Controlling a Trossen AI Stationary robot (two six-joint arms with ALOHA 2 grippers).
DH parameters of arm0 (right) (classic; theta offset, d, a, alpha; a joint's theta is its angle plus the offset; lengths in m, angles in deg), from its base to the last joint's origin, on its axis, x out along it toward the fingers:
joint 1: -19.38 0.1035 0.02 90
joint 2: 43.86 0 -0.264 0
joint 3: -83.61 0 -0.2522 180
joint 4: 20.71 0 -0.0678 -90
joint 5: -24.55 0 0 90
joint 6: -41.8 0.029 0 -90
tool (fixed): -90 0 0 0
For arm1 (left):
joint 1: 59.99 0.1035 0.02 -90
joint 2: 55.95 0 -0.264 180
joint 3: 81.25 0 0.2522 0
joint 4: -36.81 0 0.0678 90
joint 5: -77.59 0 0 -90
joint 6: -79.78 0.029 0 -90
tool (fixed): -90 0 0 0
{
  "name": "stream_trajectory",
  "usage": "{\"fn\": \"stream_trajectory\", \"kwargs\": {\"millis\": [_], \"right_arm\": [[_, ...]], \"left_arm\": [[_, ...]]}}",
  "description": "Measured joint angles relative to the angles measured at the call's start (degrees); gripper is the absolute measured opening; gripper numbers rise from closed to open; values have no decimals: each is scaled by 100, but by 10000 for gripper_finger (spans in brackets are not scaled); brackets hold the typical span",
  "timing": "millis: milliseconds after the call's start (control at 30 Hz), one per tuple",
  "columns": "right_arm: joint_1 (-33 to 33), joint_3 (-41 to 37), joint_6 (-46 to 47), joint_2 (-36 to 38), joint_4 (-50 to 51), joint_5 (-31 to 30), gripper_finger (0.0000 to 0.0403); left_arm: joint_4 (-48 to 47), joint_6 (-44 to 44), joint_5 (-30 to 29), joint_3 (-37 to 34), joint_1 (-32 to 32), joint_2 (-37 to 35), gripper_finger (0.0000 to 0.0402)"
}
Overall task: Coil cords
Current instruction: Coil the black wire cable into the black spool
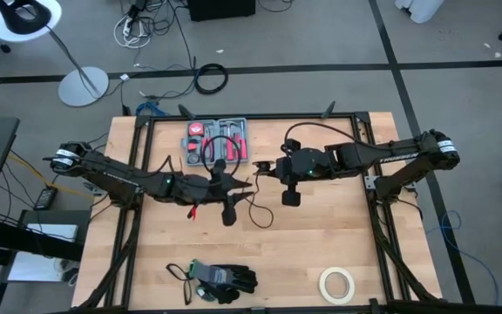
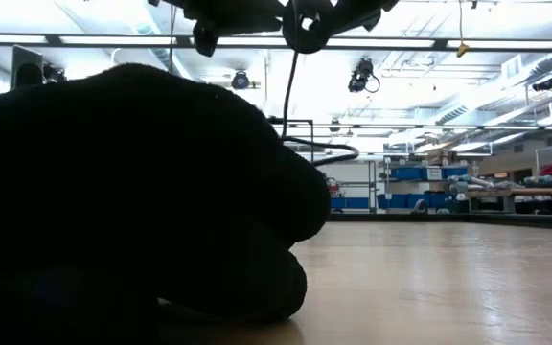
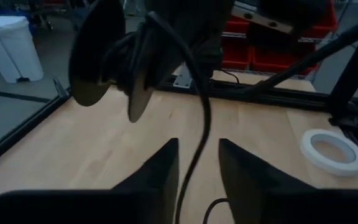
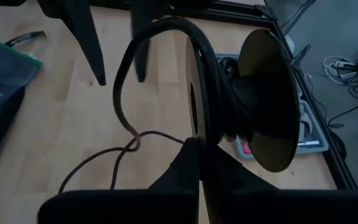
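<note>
Black gloves (image 2: 132, 201) block the low view; left tool (image 3: 197, 163) gapes around the cord (image 3: 201, 124), right tool (image 4: 199, 163) clamps its spool (image 4: 260, 99)

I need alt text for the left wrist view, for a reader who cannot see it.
A thin black cord hangs down between the left gripper's two open dark fingers, coming from a round black spool held above the light wooden table. A white roll of tape lies on the table farther off.
</note>
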Motion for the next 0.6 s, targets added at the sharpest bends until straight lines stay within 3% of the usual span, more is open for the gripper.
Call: {"fn": "stream_trajectory", "kwargs": {"millis": [200, 600], "right_arm": [[0, 0, -7, -28, -246, 12, 0], [9, 0, -48, -28, -385, -45, 0]], "left_arm": [[289, -122, 42, 2, 74, 97, 166], [1060, -59, -95, 2, 128, 564, 167]]}}
